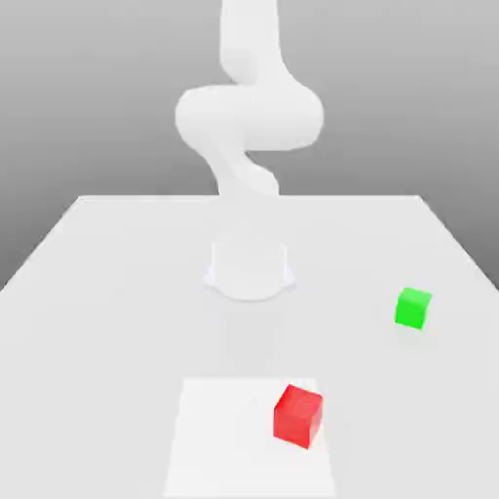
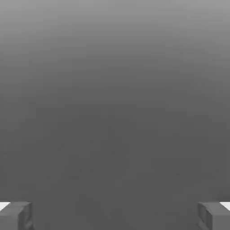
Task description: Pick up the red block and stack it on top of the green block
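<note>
1. Task status: we judge the step in hand to be the approach to the red block (image 1: 297, 417); neither pick nor stack is done.
2. Hand state: we see the hand (image 2: 115, 215) set wide, its two fingers well apart, with nothing held between them.
3. Pick location: we find the red block on the bench (image 1: 88, 361), at the near side, over the right-hand border of a white patch (image 1: 229, 439) as seen in the exterior view. Its sides sit at an angle to the patch edges.
4. Stack location: we find the green block (image 1: 412, 308) farther back, toward the exterior view's right, well apart from the red block. Its top face carries nothing.
5. Next move: we need to bring the arm (image 1: 249, 117) out over the red block, point the hand down, turn it to suit the block's angled faces, and lower it with the fingers wide.
6. Caution: if we close out of line with those faces, the block may twist or slide. We advise matching the angle before closing.
7. Containers: we read the white patch as a flat area with no visible walls, so it serves as a surface under the red block rather than a container. Both blocks stand in the open.
</note>
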Tool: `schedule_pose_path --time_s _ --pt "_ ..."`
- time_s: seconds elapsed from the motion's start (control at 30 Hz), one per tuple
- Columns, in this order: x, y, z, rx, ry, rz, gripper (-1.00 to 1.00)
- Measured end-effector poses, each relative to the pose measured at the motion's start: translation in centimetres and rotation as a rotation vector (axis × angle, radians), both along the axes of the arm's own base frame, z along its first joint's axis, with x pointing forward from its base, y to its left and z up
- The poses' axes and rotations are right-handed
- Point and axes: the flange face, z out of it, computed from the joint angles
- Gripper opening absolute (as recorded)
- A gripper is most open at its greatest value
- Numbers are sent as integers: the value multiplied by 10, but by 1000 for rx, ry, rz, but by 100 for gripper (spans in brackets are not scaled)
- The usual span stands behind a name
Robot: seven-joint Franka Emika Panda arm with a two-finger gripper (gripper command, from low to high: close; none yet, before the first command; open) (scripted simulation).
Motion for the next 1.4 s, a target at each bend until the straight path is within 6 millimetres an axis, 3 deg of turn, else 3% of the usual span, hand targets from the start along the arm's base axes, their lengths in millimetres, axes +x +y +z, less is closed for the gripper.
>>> schedule_pose_path --time_s 0.17,0.33,0.5,0.67,0.87,0.9,1.13,1.33,1.4 --pt "52 16 -111 81 181 -70 0" --pt "72 33 -224 129 354 -154 0" --pt "63 48 -334 146 523 -253 0" --pt "28 59 -435 130 681 -361 0" --pt "20 58 -505 126 709 -385 0" --pt "20 58 -514 126 709 -386 -100" --pt "20 58 -514 126 708 -386 -100" --pt "19 61 -459 123 708 -376 -100" --pt "11 85 -450 95 714 -270 -100"
